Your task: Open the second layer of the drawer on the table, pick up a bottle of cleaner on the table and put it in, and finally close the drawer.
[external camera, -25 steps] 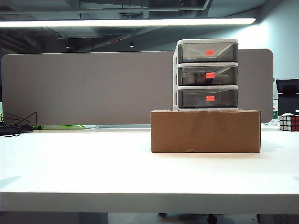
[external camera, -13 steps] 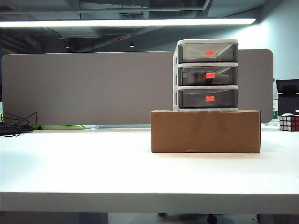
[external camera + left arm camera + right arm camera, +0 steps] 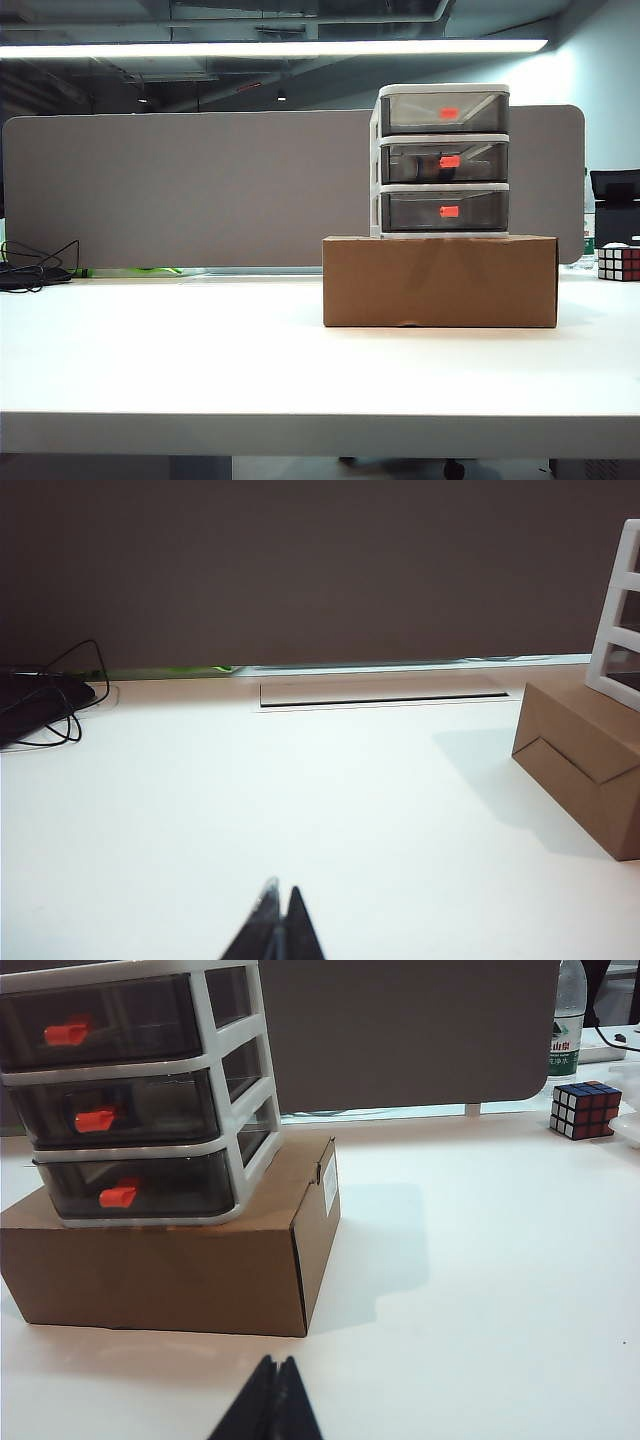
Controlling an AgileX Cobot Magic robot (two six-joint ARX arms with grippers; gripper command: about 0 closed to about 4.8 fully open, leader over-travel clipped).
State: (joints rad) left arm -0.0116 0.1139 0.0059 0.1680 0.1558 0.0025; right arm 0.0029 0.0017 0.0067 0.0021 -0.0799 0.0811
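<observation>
- Left gripper [image 3: 278,920]: visible only in the left wrist view, well above the white table [image 3: 300,820]. Its two dark fingertips meet in a closed point with nothing between them.
- Right gripper [image 3: 272,1400]: visible only in the right wrist view, well above the table and well out in front of the brown cardboard box [image 3: 170,1260]. Its fingertips are likewise pressed together and hold nothing.
- Exterior view: neither arm nor gripper appears. The near part of the table [image 3: 200,360] lies bare in front of the cardboard box [image 3: 440,282].
- The drawer [image 3: 443,160]: a three-tier unit with a white frame stands upright on top of the cardboard box. In the exterior view all three fronts sit flush with the frame.
- The second layer of the drawer [image 3: 445,162]: closed. The exterior view shows a dark elongated shape lying inside it behind the orange-red tab; what that shape is cannot be determined. The right wrist view shows the same tier [image 3: 110,1112] from the side, too dark to reveal any contents.
- The bottle of cleaner: not identifiable on the table surface in any view.
- Rubik's cube [image 3: 585,1108]: stands on the table well apart from the box, on the right side; the exterior view shows it at the right edge [image 3: 620,262].
- Clear water bottle with a green label [image 3: 566,1022]: stands behind the cube, clearest in the right wrist view.
- Black cables [image 3: 45,695]: lie at the far left of the table, shown in the left wrist view and the exterior view [image 3: 35,265].
- Grey partition panel [image 3: 190,190]: stands along the far table edge behind everything.
</observation>
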